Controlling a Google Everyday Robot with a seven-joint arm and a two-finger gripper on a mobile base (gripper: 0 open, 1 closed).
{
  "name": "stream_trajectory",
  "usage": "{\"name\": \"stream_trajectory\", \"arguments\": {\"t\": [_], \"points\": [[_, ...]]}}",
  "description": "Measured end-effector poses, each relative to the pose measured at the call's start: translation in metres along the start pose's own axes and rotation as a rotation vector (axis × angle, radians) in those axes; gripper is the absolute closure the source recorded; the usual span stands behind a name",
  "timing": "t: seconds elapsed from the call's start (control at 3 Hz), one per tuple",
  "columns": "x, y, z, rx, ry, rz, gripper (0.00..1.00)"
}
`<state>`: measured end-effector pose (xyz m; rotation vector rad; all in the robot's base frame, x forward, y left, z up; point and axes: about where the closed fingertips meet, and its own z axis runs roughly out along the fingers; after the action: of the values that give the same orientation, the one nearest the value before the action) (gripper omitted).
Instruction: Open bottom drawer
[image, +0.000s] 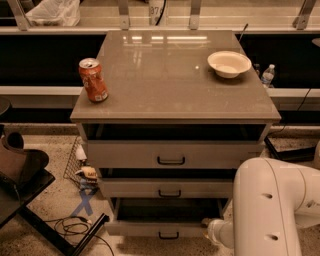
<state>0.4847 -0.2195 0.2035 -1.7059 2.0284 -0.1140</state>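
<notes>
Near right, at the bottom drawer's (145, 228) corner, the pincer (206, 221) sits; its state I cannot tell. Drawer looks partly open; next, a straight nearward pull.

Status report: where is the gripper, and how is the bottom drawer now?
Gripper low by the right end of the bottom drawer. Drawer pulled partly out, handle free. Nothing seen in its way.
</notes>
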Motion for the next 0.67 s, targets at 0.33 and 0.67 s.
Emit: {"name": "stream_trajectory", "arguments": {"t": [0.33,0.67], "points": [[0.0000,0.0000,0.0000,0.000,0.000,0.000,1.00],[0.0000,0.0053,0.0014,-0.033,0.012,-0.005,1.00]]}}
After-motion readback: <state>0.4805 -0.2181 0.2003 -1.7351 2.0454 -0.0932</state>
